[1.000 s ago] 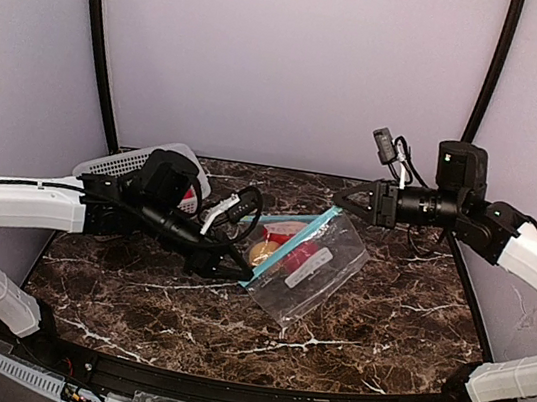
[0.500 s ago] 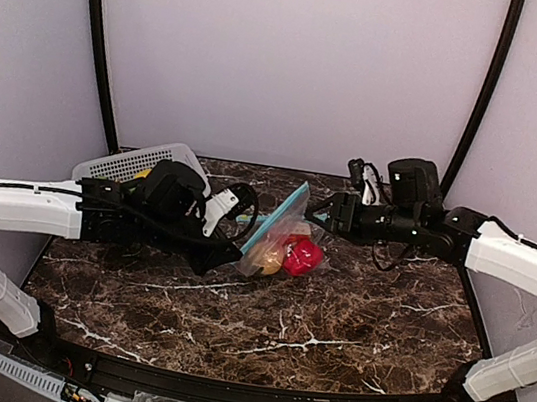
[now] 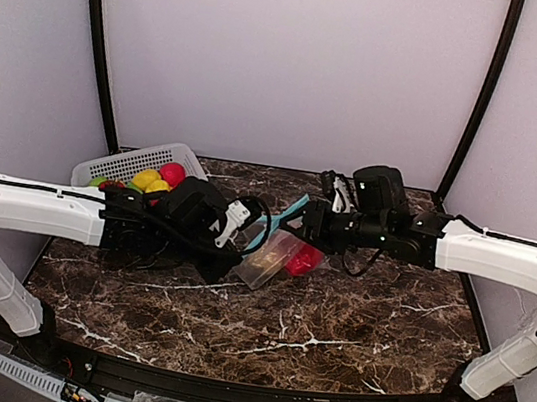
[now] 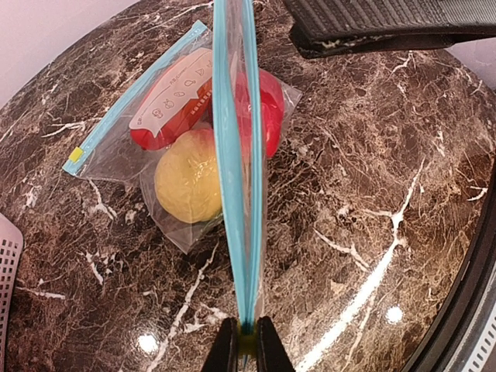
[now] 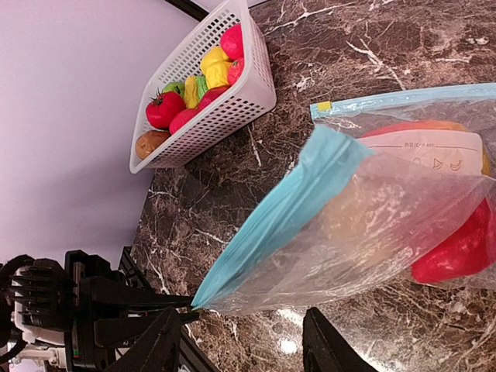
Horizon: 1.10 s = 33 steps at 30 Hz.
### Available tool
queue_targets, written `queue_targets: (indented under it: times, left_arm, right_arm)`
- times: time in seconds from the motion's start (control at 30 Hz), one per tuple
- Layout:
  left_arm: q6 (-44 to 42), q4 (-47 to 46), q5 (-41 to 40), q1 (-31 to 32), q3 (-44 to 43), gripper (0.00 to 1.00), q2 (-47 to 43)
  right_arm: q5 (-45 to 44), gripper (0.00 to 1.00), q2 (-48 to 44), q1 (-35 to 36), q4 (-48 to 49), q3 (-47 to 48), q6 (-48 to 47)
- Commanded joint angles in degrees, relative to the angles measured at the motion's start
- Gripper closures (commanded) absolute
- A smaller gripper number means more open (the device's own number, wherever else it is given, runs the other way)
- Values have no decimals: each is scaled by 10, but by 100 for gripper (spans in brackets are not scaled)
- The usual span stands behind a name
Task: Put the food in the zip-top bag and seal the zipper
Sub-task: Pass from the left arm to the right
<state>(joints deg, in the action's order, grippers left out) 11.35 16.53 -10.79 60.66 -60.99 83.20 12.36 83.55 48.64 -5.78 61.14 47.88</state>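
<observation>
Clear teal-zipper bag holds red, yellow food.

The table has a dark brown marble top with white veins. A white lattice basket stands on it at the far left corner. To the right of the basket, apart from it, the lower part of a clear zip-top bag rests on the marble.

Bag holds red food, perhaps yellow piece.
</observation>
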Motion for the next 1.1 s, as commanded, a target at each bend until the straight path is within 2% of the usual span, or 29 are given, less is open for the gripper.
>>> queue_targets:
  times: [0.0,0.23,0.43,0.7,1.07]
  left_arm:
    - [11,1,-13,7,-10,99,0]
    - [13,-1,-15,14,-11,99,8]
    - [14,-1,-14,16,-14,99,15]
    - [17,-3,-16,17,-12,99,16]
    - [11,-5,-14,21,-9,99,19]
  right_arm:
    - [-13,50,16,8,25,14,19]
    - [-16,55,37,11,31,26,26]
    - [-16,55,48,12,33,31,29]
    - [-37,71,63,12,10,33,40]
    - [-44,81,80,12,6,38,44]
